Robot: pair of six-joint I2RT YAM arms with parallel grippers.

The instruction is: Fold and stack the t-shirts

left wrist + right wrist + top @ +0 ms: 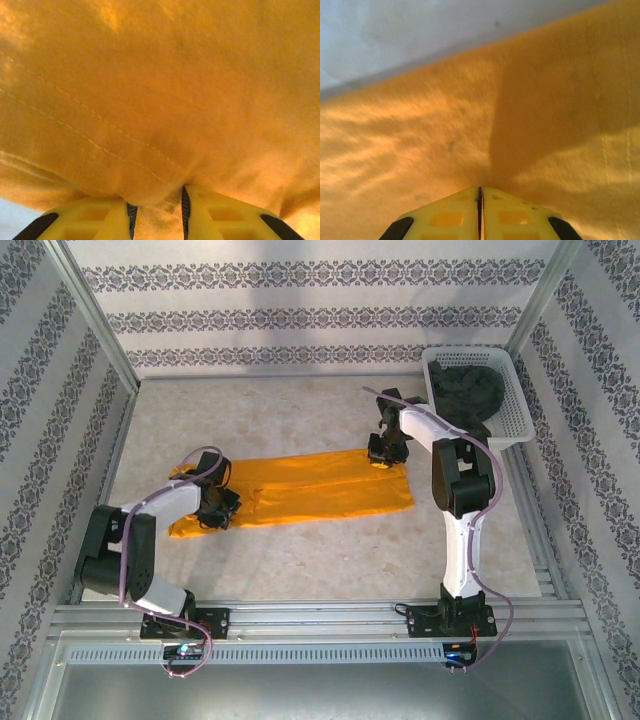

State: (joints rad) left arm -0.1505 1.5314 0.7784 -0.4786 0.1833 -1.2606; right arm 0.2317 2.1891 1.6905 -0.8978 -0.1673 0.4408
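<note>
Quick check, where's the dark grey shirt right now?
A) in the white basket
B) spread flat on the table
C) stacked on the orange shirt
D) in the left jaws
A: the dark grey shirt lies bundled inside the white basket at the far right.

Camera placement
Overhead behind the near edge of the table [300, 560], facing down; wrists tight against the same mustard-orange t-shirt [330, 490]
</note>
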